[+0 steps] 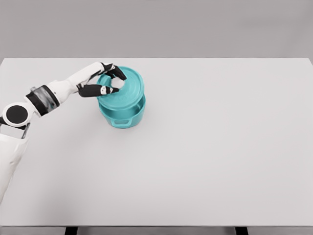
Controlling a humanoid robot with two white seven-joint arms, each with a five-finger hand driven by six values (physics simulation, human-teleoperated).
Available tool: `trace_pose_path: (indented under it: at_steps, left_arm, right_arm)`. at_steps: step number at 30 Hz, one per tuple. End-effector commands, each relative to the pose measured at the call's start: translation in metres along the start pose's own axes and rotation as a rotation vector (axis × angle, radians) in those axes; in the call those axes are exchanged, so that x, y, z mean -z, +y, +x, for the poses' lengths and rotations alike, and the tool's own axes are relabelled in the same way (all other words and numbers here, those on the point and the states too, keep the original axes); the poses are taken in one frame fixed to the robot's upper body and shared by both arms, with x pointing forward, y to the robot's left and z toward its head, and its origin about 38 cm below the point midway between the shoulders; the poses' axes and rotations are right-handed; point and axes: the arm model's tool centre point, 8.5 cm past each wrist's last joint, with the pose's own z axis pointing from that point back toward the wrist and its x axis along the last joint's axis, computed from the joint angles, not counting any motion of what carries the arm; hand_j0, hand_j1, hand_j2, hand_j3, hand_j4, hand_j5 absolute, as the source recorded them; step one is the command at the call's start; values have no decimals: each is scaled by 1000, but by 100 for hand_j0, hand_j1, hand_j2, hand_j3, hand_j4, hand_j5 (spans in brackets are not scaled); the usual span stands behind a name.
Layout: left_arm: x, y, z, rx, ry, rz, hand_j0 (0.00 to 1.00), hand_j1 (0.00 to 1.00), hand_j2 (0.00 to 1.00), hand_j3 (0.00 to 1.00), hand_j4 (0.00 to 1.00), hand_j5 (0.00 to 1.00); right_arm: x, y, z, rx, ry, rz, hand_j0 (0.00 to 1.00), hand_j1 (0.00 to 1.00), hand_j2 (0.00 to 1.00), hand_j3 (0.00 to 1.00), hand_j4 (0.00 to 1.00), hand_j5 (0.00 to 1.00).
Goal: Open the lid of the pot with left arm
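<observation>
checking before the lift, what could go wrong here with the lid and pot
1. The lid is already lifted off the teal pot; it might tip sideways.
2. The left robot hand grips only the lid's knob, so it may slip out.
3. The pot might be dragged along the table.

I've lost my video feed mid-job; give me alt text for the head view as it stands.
The left hand grips the round teal lid, which is held above the teal pot, left of centre on a white table. The right arm is out of view.
</observation>
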Motion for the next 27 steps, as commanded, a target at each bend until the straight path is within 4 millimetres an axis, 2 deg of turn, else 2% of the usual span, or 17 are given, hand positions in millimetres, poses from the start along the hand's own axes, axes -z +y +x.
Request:
trace_pose_path:
  at_steps: [1, 27]
  left_arm:
    - [-2, 2, 1, -3, -4, 8, 52, 52, 52, 52, 52, 52]
    - [-37, 21, -17, 2, 57, 72, 52, 52, 52, 52, 52, 52]
  right_arm:
    - [0, 0, 0, 0, 0, 0, 100, 100, 100, 100, 100, 100]
    - [0, 0, 0, 0, 0, 0, 100, 100, 100, 100, 100, 100]
